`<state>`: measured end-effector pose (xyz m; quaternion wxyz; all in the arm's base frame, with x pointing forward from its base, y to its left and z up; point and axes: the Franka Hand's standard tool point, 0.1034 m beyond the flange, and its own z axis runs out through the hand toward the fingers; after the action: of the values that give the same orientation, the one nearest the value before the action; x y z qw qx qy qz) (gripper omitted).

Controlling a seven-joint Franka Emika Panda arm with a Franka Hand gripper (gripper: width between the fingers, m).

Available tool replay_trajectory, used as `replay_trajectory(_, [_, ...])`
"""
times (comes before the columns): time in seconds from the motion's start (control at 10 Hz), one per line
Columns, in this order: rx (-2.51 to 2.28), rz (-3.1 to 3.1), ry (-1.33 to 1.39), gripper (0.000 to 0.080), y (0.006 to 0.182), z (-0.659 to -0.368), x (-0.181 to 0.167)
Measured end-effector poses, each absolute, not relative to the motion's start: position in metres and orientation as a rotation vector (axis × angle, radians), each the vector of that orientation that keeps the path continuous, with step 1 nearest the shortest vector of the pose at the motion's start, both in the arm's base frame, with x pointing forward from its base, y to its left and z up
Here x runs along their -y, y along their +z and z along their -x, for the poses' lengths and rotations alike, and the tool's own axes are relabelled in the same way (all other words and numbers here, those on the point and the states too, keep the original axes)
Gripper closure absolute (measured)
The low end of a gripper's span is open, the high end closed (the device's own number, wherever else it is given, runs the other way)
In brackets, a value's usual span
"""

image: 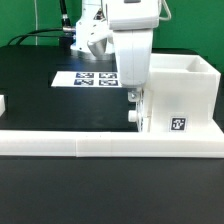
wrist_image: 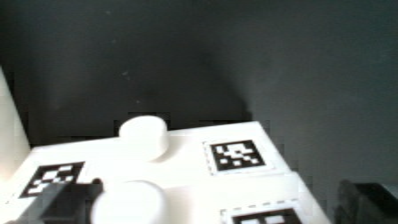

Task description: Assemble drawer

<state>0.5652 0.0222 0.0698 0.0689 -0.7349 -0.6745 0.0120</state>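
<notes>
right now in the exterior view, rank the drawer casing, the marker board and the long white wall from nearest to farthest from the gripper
1. Drawer casing: right beside the gripper, on the exterior view's right.
2. Long white wall: just below the gripper in the picture, running along the front.
3. Marker board: behind, toward the exterior view's left.
The casing and wall are close; the casing looks nearer.
</notes>
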Motion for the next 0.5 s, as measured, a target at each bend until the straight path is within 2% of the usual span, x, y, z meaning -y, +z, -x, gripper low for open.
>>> replay_trajectory(0.3, [2.046, 2.197, 0.06, 0.0151, 0.076, -0.562, 0.016])
replay_trajectory(0.5, [2.041, 2.207, 0.057, 0.0151, 0.077, -0.563, 0.019])
